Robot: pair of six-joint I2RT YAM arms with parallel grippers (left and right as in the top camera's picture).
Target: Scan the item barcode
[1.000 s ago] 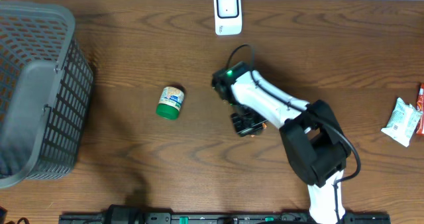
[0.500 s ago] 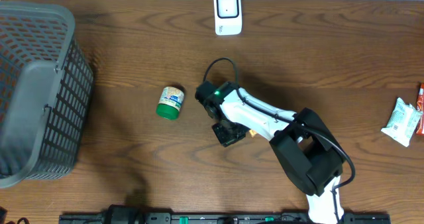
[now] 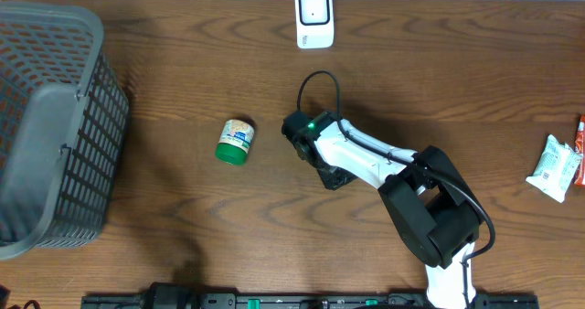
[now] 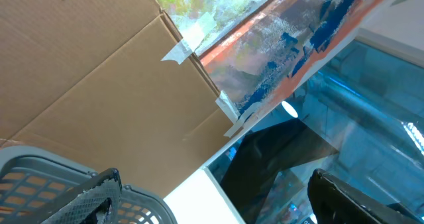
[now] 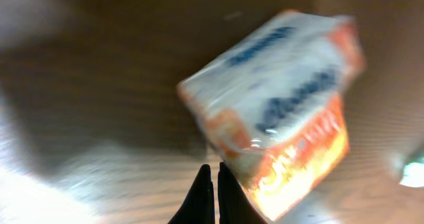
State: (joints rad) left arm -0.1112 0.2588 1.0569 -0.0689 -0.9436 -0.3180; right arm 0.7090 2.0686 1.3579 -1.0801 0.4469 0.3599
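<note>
I see a brown wood-grain tabletop (image 3: 183,227) filling the overhead view. At its left end a dark grey mesh basket (image 3: 55,126) sits on the wood and runs off the edge of the picture. A small jar with a green lid (image 3: 236,141) lies on its side left of centre, well apart from the basket. A white scanner (image 3: 313,17) rests at the far edge, near the middle. At the right edge lies a white packet (image 3: 555,167), with a thin red item (image 3: 580,124) just beside it, cut off by the frame. A black rail (image 3: 274,301) runs along the near edge.
</note>
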